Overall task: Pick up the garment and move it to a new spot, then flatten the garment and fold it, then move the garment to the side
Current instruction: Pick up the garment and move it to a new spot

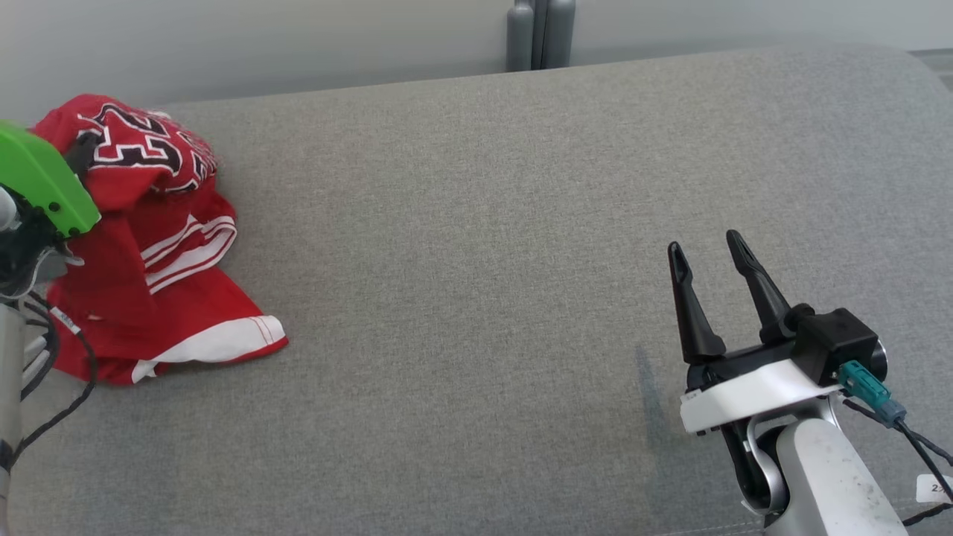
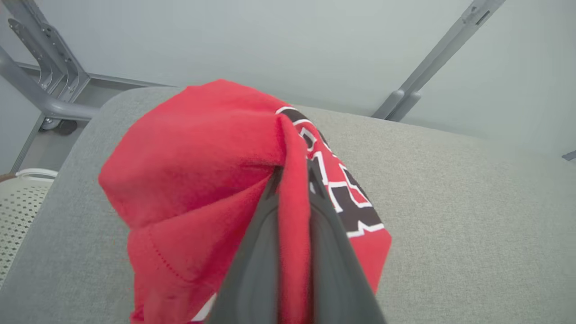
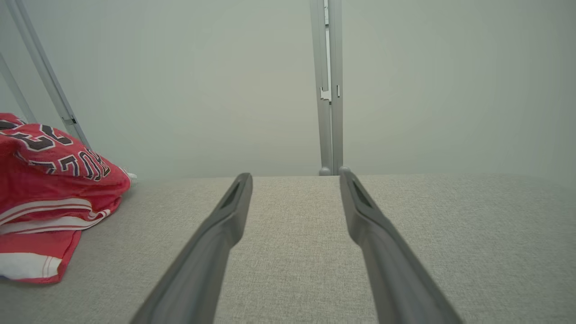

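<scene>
The garment (image 1: 160, 246) is a red jersey with white stripes and black-and-white lettering, bunched in a heap at the left end of the grey padded surface (image 1: 476, 223). In the left wrist view my left gripper (image 2: 293, 175) is shut on a raised ridge of the red garment (image 2: 193, 171), with the cloth pinched between its two dark fingers. From the head camera a dark fingertip of the left gripper shows past its green wrist cover (image 1: 41, 186). My right gripper (image 1: 707, 253) stands open at the lower right, well away from the garment (image 3: 49, 193), with nothing between its fingers.
Grey metal frame posts (image 1: 540, 33) stand behind the surface's far edge against a pale wall. A white perforated object (image 2: 22, 202) sits beyond the surface's left end. Black cables (image 1: 52, 372) hang by the left arm.
</scene>
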Robot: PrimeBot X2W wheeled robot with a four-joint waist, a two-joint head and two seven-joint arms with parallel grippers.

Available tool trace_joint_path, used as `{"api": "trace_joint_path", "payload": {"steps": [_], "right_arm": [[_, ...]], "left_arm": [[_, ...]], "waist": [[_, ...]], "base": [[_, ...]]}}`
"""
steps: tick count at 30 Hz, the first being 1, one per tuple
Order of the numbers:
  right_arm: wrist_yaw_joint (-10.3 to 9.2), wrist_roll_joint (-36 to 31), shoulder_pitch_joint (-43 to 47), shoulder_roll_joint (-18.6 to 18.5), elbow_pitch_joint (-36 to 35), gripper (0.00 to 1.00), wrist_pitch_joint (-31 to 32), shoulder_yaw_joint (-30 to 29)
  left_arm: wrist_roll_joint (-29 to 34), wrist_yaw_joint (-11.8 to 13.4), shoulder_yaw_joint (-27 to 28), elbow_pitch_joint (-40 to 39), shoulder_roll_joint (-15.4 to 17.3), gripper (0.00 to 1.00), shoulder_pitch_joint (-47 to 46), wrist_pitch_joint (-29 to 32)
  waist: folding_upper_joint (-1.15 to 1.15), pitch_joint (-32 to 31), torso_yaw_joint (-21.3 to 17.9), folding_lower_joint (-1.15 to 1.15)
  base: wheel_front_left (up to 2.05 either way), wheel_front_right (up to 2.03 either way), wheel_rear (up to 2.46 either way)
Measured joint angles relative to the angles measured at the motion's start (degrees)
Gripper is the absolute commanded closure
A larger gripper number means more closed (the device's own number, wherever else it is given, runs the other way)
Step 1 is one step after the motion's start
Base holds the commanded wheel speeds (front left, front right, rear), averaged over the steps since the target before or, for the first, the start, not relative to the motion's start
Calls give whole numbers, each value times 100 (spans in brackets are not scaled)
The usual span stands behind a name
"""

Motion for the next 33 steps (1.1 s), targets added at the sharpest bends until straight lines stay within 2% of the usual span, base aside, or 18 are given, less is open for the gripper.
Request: {"api": "trace_joint_path", "payload": {"steps": [8,18,33], "right_arm": [[0,36,101,20,27,0,0,42],[0,78,234,29,46,0,0,77],[-1,183,255,57,12,0,0,63]], "left_arm": [[-222,-1,-510,-1028,138,100,77,-202],[-270,-1,-925,-2050,101,100,358,-302],[-227,109,-1276,-3204,-572,100,553,-548]], "waist": [[0,-261,-92,0],[0,-407,-540,0],[0,-493,-1612,0]], "base": [[0,0,0],[0,0,0],[0,0,0]]}}
